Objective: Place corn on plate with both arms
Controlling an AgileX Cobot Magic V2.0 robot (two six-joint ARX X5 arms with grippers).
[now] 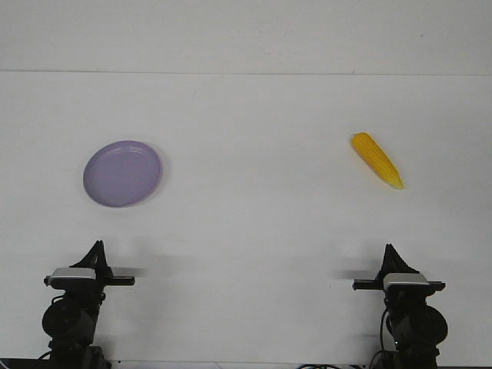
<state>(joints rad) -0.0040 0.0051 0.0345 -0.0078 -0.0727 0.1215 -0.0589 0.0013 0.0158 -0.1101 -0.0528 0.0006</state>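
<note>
**Front view: both arms parked, corn and plate well apart**

Front view shows the scene at rest, nothing gripped. Nearest the camera, at the lower edge, sit the two black jointed arms with their cables. The left gripper (97, 247), a black pincer topped by a grey-white block, points forward over the white table (246, 223); its fingers read as one narrow point, but from this angle I cannot tell whether they are together or slightly apart. The right gripper (390, 251), the same black pincer with grey-white block, stands the same way on the other side, and its state is likewise unclear. Neither holds anything.

Farther out on the left lies the round, shallow lavender-purple plastic plate (122, 174), flat on the table and bare, ahead of the left arm. Farther out on the right lies the yellow-orange corn cob (377, 159), tapering to a paler yellow tip that points toward the near right. It rests on the table ahead of the right arm, well apart from the plate.

As I judge it, the task is at its very beginning: no reach, no grasp, no transfer is done. What remains is everything: likely the right arm picking up the corn, carrying it across, perhaps handing it to the left arm, and setting it on the plate.
</note>
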